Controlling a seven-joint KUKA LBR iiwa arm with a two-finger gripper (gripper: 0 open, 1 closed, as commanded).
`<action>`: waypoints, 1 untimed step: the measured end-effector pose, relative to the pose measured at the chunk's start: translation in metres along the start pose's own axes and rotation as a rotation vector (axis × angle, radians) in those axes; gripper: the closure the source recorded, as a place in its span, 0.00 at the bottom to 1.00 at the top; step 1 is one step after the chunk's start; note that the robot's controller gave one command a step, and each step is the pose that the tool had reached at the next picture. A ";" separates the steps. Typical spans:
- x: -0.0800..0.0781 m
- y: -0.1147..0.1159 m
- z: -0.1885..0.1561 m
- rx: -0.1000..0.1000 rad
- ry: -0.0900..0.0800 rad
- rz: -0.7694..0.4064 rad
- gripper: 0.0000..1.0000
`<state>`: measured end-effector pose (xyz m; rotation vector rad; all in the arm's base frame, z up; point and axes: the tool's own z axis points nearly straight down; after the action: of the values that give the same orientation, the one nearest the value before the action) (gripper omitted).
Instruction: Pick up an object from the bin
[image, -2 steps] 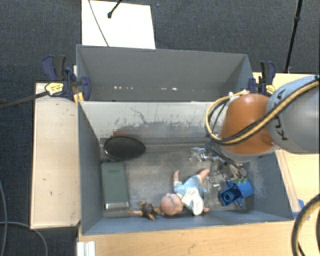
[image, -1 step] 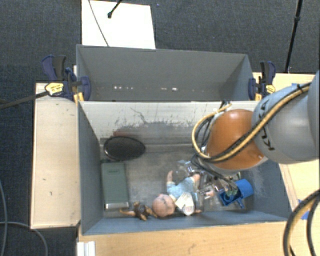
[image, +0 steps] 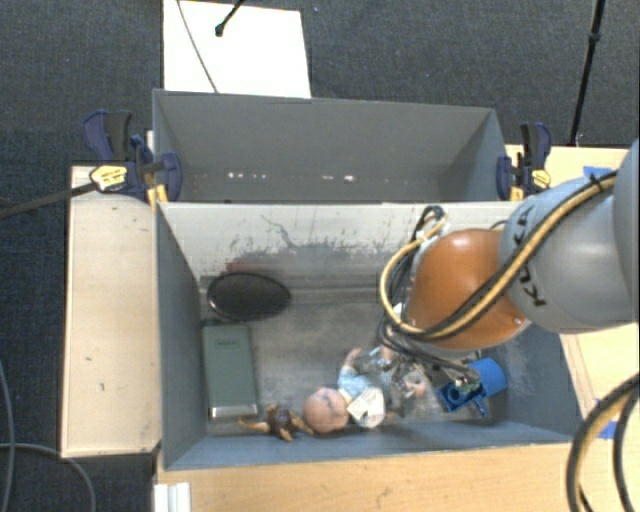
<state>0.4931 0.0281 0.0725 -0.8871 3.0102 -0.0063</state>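
The arm (image: 580, 260) reaches into the bin (image: 180, 330) from the right. Its rounded orange cover (image: 455, 290), looped with black and yellow cables (image: 400, 262), hangs low over the bin's near right part. The gripper (image: 412, 380) is down among a small cluster of things by the near wall. Whether it stands wide or narrow I cannot tell, since the cover and the clutter mask it.

Just left of the gripper lies a small doll (image: 340, 405) with a pinkish head and pale blue-and-white cloth. A brown sprawled piece (image: 277, 422) touches the doll's left side. A blue plastic piece (image: 478, 385) lies just right of the gripper. Well apart, at the left, a grey-green flat box (image: 229, 368) lies flat, with a black oval thing (image: 248, 296) beyond it.
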 end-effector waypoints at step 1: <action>0.000 0.000 0.000 0.000 0.000 -0.001 1.00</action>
<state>0.4931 0.0281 0.0725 -0.8879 3.0100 -0.0063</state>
